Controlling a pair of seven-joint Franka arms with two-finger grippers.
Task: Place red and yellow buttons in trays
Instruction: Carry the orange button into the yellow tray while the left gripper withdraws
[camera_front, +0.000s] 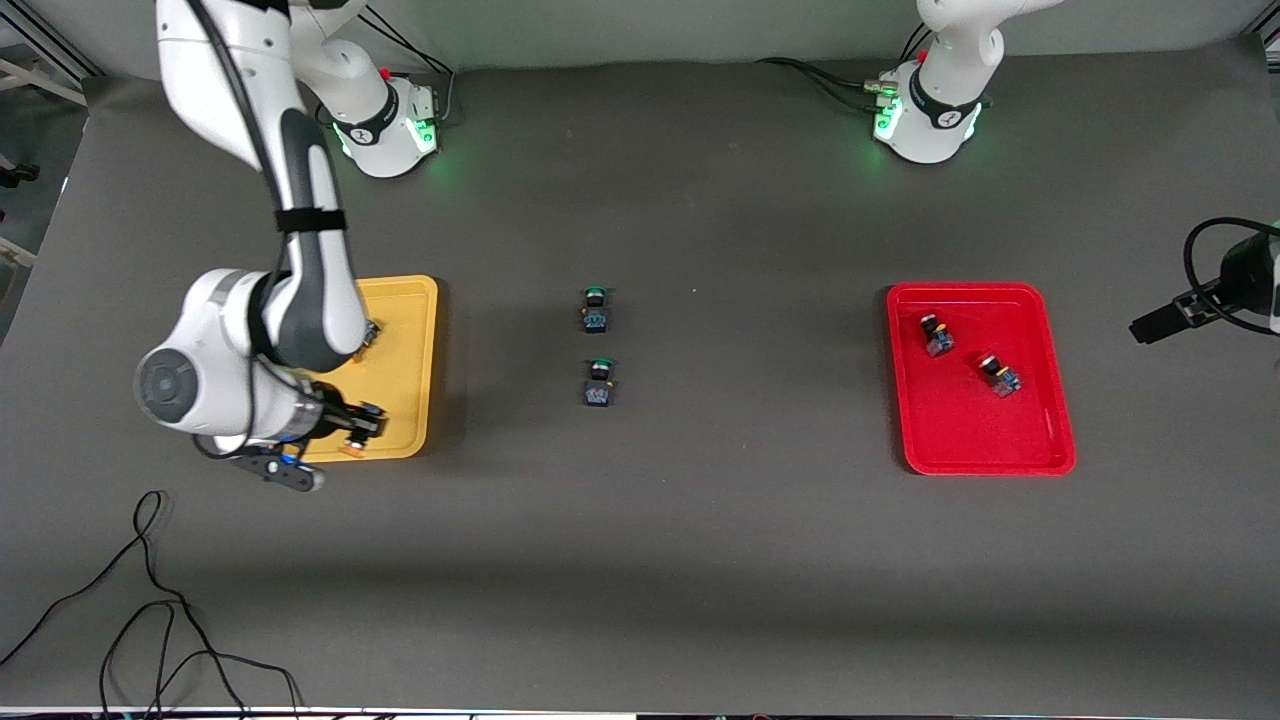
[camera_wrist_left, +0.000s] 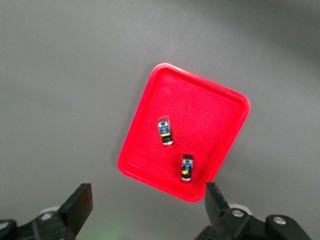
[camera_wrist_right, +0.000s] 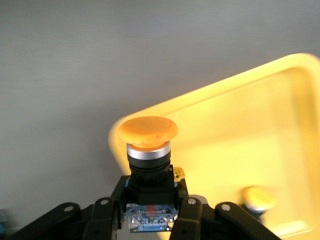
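One yellow button (camera_wrist_right: 148, 150) sits clamped between the right gripper's (camera_wrist_right: 150, 212) fingers, orange cap pointing away from the wrist, body pinched at its black-and-blue base. It hangs over the corner of the yellow tray (camera_front: 405, 380) nearest the front camera, on that tray's side toward the right arm's end of the table. A second yellow button (camera_wrist_right: 258, 198) lies inside this tray, close to the held one. The right arm reaches down from its base, elbow bent, wrist turned sideways low above the tray.

Two red buttons (camera_front: 936, 335) (camera_front: 1000, 375) lie on their sides in the red tray (camera_front: 985, 440), apart from each other. The left gripper (camera_wrist_left: 145, 210) hangs high above that tray's edge, fingers spread wide and holding nothing; its arm waits at the left arm's end of the table.

Two green buttons (camera_front: 596, 308) (camera_front: 599, 382) lie on the table between the trays.
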